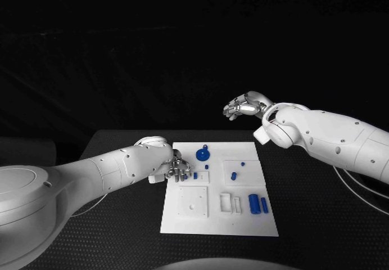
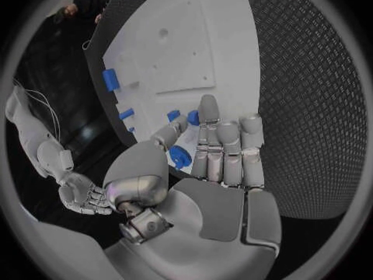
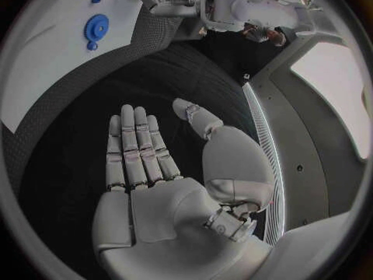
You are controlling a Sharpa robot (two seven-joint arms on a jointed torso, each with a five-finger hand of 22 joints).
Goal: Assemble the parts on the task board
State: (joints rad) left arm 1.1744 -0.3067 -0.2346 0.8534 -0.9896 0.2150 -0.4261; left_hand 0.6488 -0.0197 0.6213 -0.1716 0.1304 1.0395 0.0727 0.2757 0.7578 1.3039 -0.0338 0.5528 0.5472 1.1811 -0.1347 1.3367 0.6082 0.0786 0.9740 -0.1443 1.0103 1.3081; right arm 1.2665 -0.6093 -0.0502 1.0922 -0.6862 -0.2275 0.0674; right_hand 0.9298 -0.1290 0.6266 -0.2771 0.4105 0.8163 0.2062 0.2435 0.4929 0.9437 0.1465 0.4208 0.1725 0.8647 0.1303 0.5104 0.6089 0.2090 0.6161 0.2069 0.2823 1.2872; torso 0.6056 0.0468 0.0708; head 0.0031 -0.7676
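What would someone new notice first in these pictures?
The white task board in the middle of the black table, dotted with small blue parts, the round blue disc near its far edge. The left hand reaches over the board's left edge; the right hand hangs open, raised beyond the table.

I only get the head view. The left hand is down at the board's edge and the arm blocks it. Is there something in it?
Observer: The left wrist view shows a blue part between the thumb and fingers of the left hand. I cannot tell whether it is gripped.
Operator: And the right hand, up in the air?
Observer: Its wrist view shows the right hand with a bare palm and straight fingers, holding nothing.
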